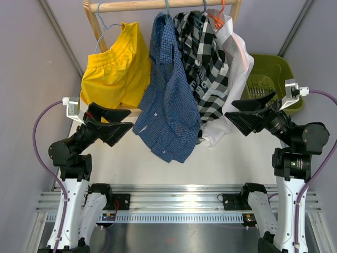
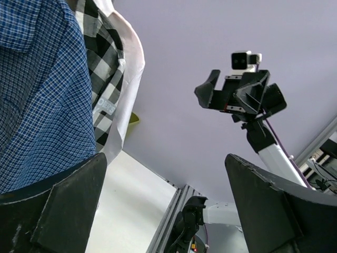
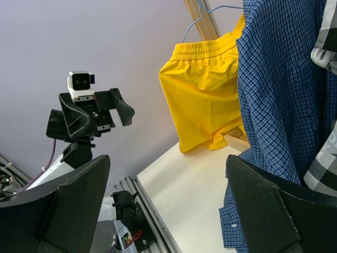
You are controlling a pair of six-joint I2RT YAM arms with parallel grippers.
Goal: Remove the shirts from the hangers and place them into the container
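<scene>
- Left gripper [image 1: 130,119], lower left: jaws spread wide, holding nothing.
- Top centre: blue shirt [image 1: 168,105], plaid shirt [image 1: 202,63] and white shirt [image 1: 238,63] hang from the rail [image 1: 131,6].
- Right gripper [image 1: 230,109], right of centre: jaws wide, empty, near the white shirt.
- Green container [image 1: 276,71]: upper right.

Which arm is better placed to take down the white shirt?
Right, likely: the right claw, open, is beside the white shirt and the bin. The left claw, also open, is by the blue shirt, farther.
</scene>
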